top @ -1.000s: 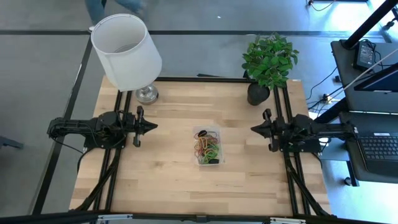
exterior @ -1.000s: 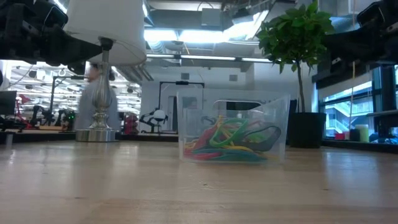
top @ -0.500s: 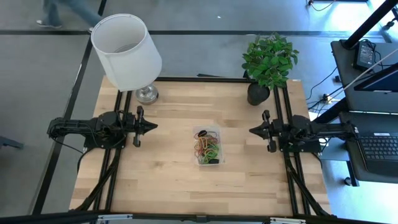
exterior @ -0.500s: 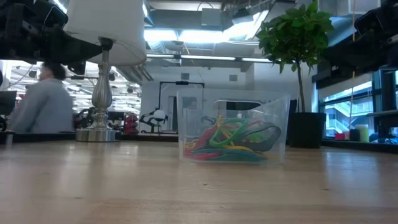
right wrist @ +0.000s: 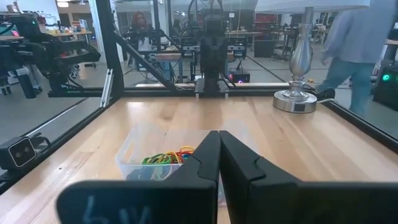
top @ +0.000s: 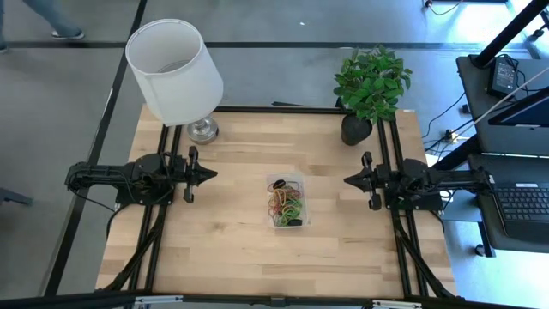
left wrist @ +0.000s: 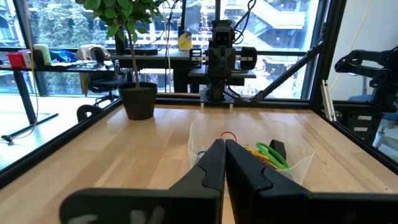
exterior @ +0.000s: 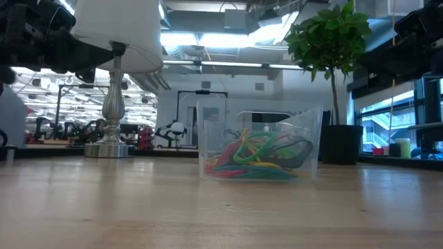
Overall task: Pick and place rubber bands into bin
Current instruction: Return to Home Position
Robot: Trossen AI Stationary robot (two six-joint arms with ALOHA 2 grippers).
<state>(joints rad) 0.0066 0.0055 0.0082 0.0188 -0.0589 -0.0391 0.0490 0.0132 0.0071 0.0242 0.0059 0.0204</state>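
Note:
The clear bin [top: 287, 202] stands on its flat bottom at the middle of the table, with a heap of red, green, yellow and orange rubber bands [top: 285, 204] lying inside it, also seen through its wall in the low view [exterior: 257, 158]. A small black block [top: 294, 222] lies at the bin's near end. My left gripper [top: 212, 173] is shut and points level at the table's left side, well short of the bin [left wrist: 249, 152]. My right gripper [top: 347, 180] is shut and points level at the right side, also apart from the bin [right wrist: 165, 152].
A lamp with a white shade [top: 174, 70] and a metal foot [top: 202, 130] stands at the far left corner. A potted plant [top: 371, 86] stands at the far right. Bare wood lies all around the bin. A person walks in the room beyond the table.
My right gripper has dipped a little, staying at the right side. The bin and the bands have kept still. A person has walked past behind the table.

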